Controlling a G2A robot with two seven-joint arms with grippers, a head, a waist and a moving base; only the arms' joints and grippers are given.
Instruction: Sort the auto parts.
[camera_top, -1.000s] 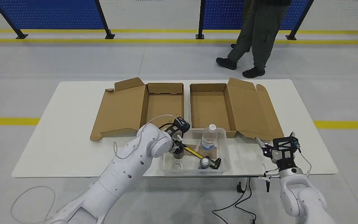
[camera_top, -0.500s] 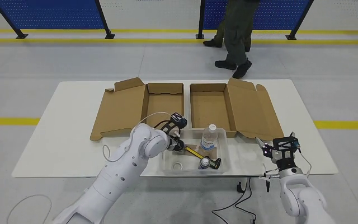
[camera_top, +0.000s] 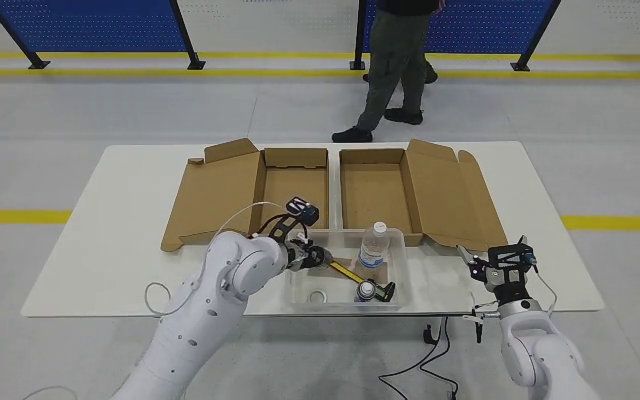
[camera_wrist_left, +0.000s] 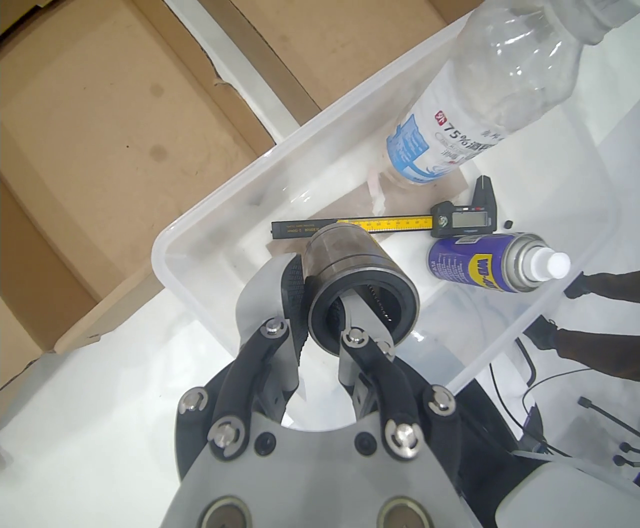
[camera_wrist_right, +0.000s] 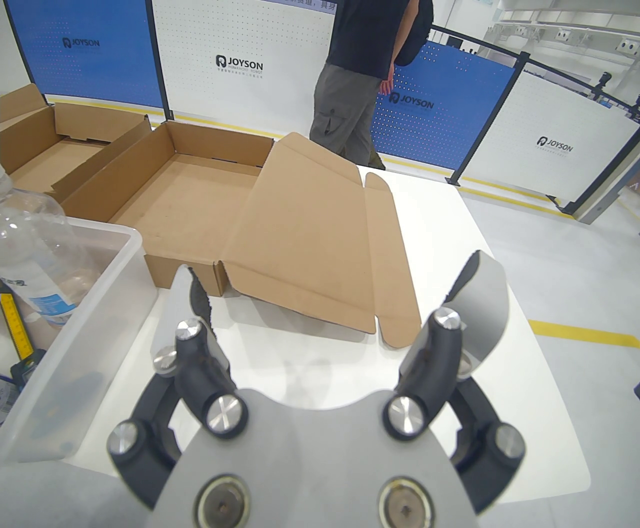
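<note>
Left gripper (camera_wrist_left: 320, 292) pinching linear bearing (camera_wrist_left: 360, 280) through its bore, over clear bin (camera_wrist_left: 210, 220) corner | right gripper (camera_wrist_right: 332, 285) spread, beside bin | likely best: lift clear of rim, keep bearing level

We are wearing smooth white shells on the left arm (camera_top: 215, 300) and right arm (camera_top: 538, 352), a thin white cable (camera_top: 245, 212) looping off the left. The left gripper (camera_wrist_left: 320, 295) and right gripper (camera_wrist_right: 332, 275) are showing silver plates, black linkages, bright screws and grey fingers (camera_wrist_right: 480, 280) lined with ribbed black pads (camera_wrist_right: 200, 297).
</note>
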